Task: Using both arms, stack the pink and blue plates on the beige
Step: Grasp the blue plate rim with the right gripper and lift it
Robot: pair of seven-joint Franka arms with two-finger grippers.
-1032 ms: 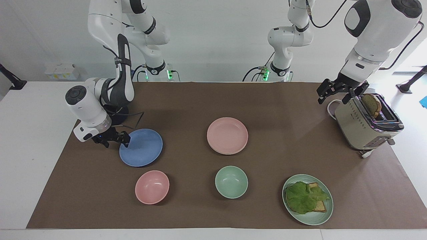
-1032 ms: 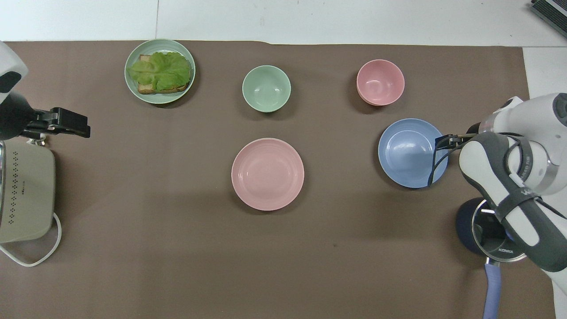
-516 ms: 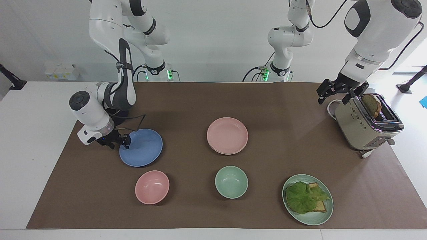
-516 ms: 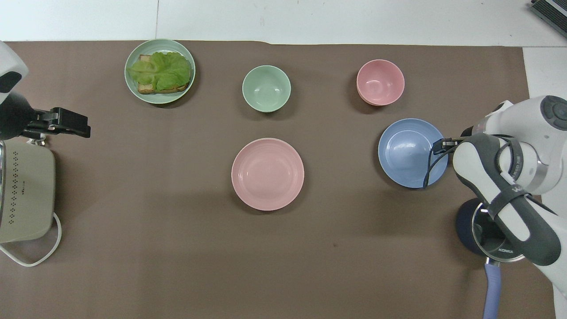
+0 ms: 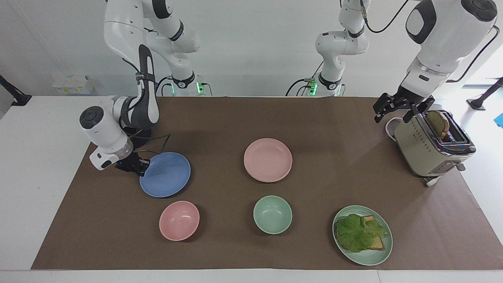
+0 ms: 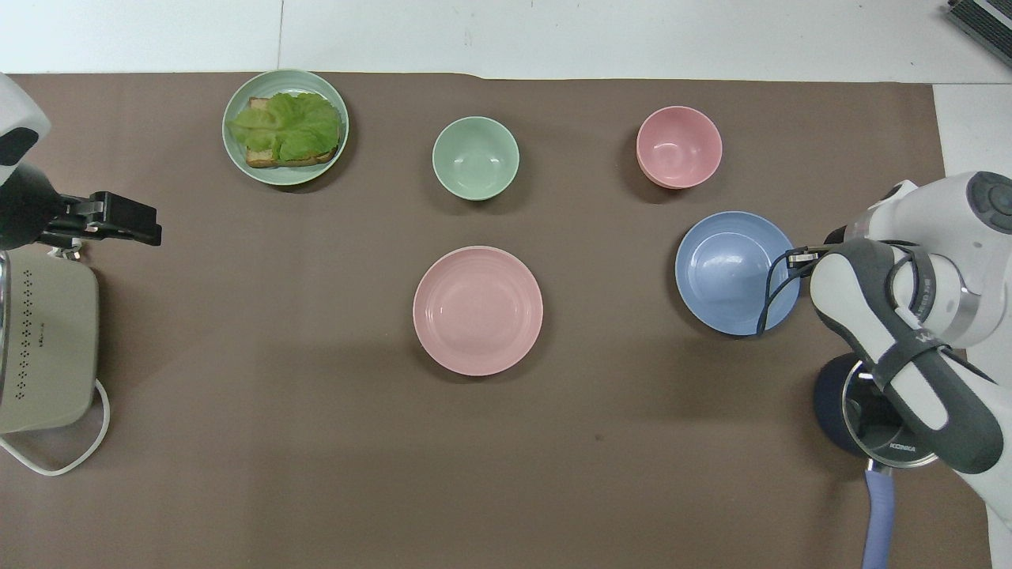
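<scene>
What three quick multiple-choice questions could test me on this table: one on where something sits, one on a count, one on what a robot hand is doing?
1. Where is the slice of bread standing upright?
A. In the toaster
B. In the green bowl
C. On the blue plate

2. How many bowls are on the brown mat?
A. One
B. Two
C. Four

3. What is the right gripper doing?
A. Hanging open over the pink bowl
B. Holding the toaster's cord
C. Shut on the rim of the blue plate

Answers:
1. A: the bread sticks up out of the toaster at the left arm's end of the table, where the left gripper hangs open.
2. B: only a pink bowl and a green bowl are there.
3. C: the right gripper pinches the edge of the blue plate toward the right arm's end.
</scene>
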